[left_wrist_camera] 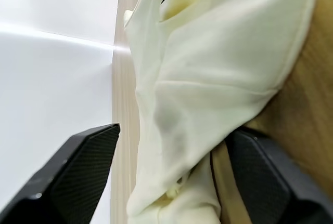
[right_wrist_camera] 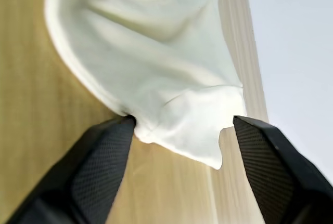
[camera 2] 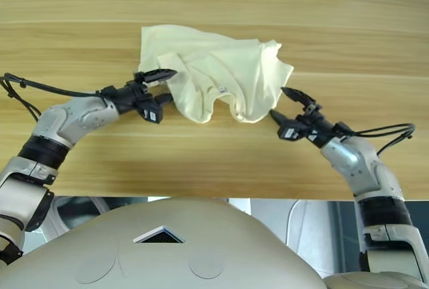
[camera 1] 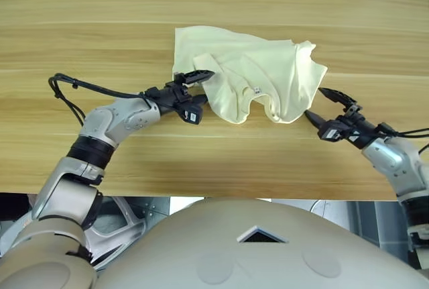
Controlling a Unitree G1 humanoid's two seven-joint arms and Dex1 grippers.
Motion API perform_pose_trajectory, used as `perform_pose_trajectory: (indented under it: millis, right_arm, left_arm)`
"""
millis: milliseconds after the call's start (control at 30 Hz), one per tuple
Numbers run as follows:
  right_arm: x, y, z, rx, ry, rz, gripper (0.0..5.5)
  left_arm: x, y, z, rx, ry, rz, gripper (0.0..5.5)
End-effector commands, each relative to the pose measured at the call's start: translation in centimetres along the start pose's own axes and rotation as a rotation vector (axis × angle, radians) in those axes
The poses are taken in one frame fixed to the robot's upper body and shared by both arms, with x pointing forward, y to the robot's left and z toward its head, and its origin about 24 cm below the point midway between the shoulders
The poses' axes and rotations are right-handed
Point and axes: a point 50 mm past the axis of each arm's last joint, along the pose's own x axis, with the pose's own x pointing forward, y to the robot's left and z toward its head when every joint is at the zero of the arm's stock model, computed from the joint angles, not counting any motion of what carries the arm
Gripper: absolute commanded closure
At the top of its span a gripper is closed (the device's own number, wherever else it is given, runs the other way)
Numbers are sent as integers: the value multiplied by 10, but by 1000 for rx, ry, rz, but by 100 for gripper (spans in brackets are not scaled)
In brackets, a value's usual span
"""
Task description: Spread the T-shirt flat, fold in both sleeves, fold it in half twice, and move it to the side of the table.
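The crumpled T-shirt (camera 1: 248,68) was found mid-table (camera 1: 100,21), its opposite edges lying between the parted, unclosed fingers of the left gripper (camera 1: 204,91) and the right gripper (camera 1: 314,101), both equally near.

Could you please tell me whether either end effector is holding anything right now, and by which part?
Nothing is clamped. The left end effector and right end effector are both open, each straddling an edge of the crumpled T-shirt.
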Motion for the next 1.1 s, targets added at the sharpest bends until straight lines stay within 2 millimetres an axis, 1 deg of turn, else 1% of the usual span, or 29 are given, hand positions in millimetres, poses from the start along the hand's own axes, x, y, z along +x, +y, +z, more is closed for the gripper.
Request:
perform_pose_trajectory:
  millis: [33, 233, 367, 467, 533, 633, 733, 833, 933, 1100]
  right_arm:
    - [6, 14, -2, 1, 1, 70, 206]
    - [9, 17, -3, -3, -10, 82, 206]
    - [-11, 19, -7, -12, 23, 130, 206]
    - [-36, 11, -18, -45, 117, 130, 206]
    - [-41, 6, -20, -72, 140, 134, 206]
    - [-33, 11, -18, -82, 124, 170, 206]
    - [-15, 22, -17, -110, 90, 226, 206]
    - [4, 34, -15, -195, 58, 287, 206]
    - [14, 41, -12, -244, 29, 311, 206]
    - [23, 56, -1, -232, -42, 333, 206]
  left_arm:
    - [-8, -30, 1, -40, 22, -139, 234]
    - [-9, -36, 1, -54, 18, -167, 328]
    - [-9, -37, -2, -58, 41, -162, 388]
    - [-9, -38, -2, -61, 47, -165, 426]
    - [-8, -38, -2, -64, 51, -164, 449]
    - [-5, -38, -1, -62, 47, -158, 488]
    - [-3, -37, 1, -61, 42, -155, 519]
    - [-2, -37, 2, -59, 34, -156, 544]
    - [-1, -37, 3, -54, 29, -157, 547]
    - [-1, -37, 3, -55, 26, -162, 547]
